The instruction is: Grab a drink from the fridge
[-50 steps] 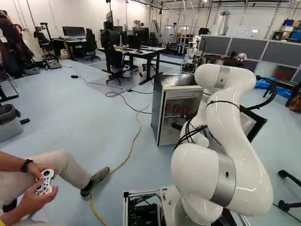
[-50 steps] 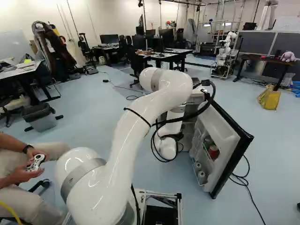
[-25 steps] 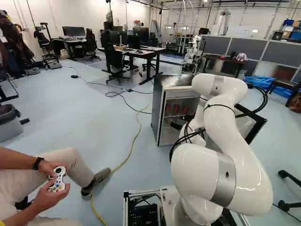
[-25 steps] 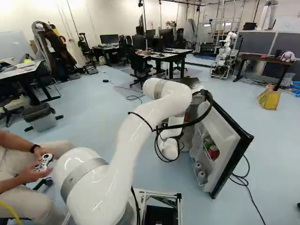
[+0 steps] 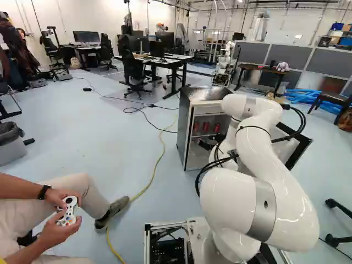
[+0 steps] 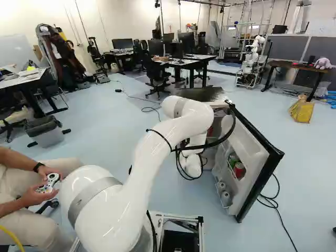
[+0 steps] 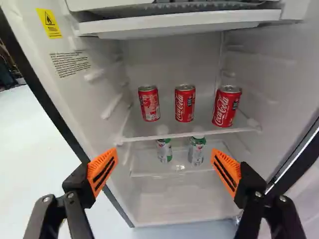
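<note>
On a smooth translucent shelf (image 7: 168,129), three glossy cylindrical red cans (image 7: 185,104), orange-padded tool (image 5: 203,144) spread wide

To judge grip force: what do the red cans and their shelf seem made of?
The red cans look like glossy painted metal, with bare silvery rims. The shelf seems smooth clear glass or plastic; tops of the lower cans show faintly through.

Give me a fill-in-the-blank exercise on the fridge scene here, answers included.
The black two-fingered claw with orange pads is ____, gripping nothing.
The upper clear shelf bears ____ red metal cans.
The lower clear shelf bears ____ green-and-silver metal cans.

Missing words: open; three; two.
</note>
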Robot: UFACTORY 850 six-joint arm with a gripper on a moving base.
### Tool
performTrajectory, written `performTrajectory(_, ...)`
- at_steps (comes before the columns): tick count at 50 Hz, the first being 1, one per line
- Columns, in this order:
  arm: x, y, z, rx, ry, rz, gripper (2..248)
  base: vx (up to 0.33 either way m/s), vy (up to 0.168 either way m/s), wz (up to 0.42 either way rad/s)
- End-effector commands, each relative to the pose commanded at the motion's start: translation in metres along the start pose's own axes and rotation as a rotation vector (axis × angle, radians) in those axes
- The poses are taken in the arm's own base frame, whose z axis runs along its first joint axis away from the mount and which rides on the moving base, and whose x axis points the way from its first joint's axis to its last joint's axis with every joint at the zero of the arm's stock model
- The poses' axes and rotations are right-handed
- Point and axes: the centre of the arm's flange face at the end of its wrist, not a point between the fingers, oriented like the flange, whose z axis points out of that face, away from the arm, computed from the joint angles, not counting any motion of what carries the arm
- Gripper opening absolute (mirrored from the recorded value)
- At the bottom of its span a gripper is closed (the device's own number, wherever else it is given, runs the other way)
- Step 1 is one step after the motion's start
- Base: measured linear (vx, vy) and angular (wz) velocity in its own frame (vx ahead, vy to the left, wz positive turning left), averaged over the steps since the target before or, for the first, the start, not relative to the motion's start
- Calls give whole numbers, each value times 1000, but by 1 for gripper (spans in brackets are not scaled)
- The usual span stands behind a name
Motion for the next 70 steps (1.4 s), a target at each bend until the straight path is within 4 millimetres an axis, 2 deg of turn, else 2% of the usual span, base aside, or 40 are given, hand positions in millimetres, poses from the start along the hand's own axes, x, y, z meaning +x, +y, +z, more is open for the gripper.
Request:
performTrajectory(19,-4,14,32,2,57,-33,247,0,0,0)
performTrajectory(40,-10,18,63,15,93,-65,247,0,0,0)
performTrajectory(56,-14,20,78,22,105,-82,247,0,0,0)
performTrajectory(70,-14,20,81,23,108,-85,247,0,0,0)
